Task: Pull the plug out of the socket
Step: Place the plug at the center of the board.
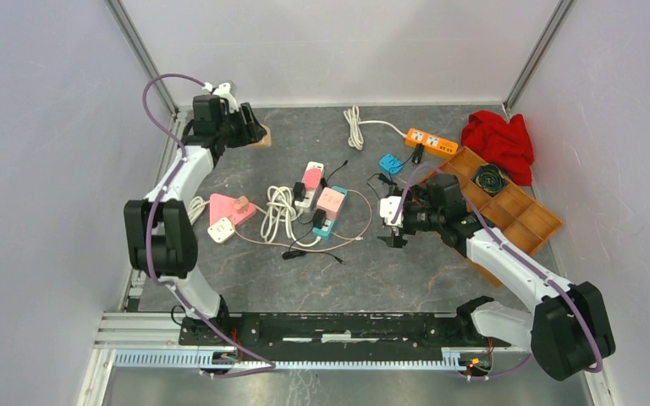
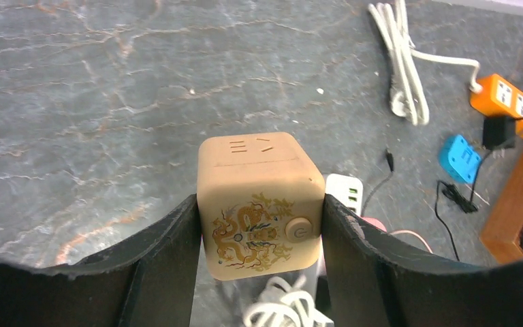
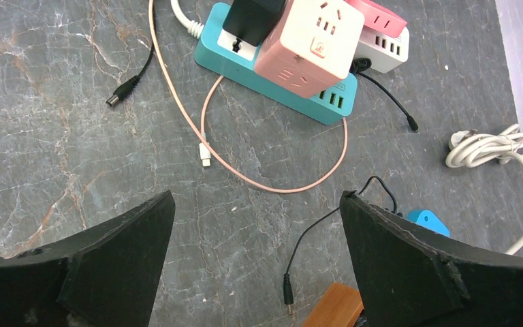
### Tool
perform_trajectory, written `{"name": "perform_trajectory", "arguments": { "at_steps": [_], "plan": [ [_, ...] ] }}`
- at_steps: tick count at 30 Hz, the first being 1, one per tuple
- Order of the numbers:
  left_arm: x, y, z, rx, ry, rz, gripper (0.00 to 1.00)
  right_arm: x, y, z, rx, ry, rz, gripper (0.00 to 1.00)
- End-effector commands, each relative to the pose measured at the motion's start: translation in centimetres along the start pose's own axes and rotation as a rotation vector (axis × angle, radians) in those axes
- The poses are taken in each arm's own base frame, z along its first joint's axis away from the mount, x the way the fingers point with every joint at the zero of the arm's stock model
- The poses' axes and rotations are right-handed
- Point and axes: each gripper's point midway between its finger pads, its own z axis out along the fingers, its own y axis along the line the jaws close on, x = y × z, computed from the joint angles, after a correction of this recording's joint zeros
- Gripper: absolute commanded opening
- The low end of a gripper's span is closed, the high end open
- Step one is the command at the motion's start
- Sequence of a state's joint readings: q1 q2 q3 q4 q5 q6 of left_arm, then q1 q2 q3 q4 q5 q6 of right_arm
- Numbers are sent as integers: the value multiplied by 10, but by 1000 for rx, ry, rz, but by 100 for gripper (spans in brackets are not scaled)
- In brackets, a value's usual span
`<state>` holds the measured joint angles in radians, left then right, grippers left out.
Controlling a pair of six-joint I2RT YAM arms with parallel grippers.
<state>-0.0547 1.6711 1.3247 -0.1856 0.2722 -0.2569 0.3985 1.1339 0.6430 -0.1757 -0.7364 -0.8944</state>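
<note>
My left gripper (image 1: pixel 252 133) hangs at the back left of the table, shut on a tan cube socket (image 2: pixel 255 170) with a gold dragon print and a round power button. Both fingers (image 2: pixel 170 238) press its sides, and no plug shows in its top slots. A teal power strip (image 3: pixel 272 82) lies mid-table with a black plug (image 3: pixel 252 17) and a pink cube socket (image 3: pixel 310 44) standing on it. To the right of that strip, my right gripper (image 1: pixel 393 228) is wide open and holds nothing; in the right wrist view only bare table and a thin black lead (image 3: pixel 313 235) lie under it.
At the back right lie an orange power strip (image 1: pixel 430 140) with a black adapter, a blue adapter (image 1: pixel 391 163) and a red cloth (image 1: pixel 499 139). A wooden tray (image 1: pixel 516 222) lies partly under my right arm. A coiled white cable (image 1: pixel 281 211) and a pink socket (image 1: pixel 224 207) sit centre-left.
</note>
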Motion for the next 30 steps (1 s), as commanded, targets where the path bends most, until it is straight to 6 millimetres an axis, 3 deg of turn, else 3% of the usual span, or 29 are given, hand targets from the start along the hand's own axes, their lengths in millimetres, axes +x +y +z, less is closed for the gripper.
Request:
{"name": "perform_trajectory", "arguments": {
  "at_steps": [1, 12, 22, 26, 30],
  "plan": [
    [-40, 23, 14, 13, -33, -54, 2, -16, -19, -6, 43, -18, -84, 98],
    [-20, 121, 72, -79, 143, -268, 3, -9, -17, -5, 26, 11, -104, 98],
    [-28, 169, 104, -76, 129, -431, 6, -3, -15, -3, 3, 31, -113, 98],
    [-23, 178, 115, -64, 135, -479, 18, -3, -14, -2, 1, 36, -116, 98],
    [-15, 190, 117, -108, 141, -491, 43, -1, -13, -1, -3, 43, -115, 98]
  ]
}}
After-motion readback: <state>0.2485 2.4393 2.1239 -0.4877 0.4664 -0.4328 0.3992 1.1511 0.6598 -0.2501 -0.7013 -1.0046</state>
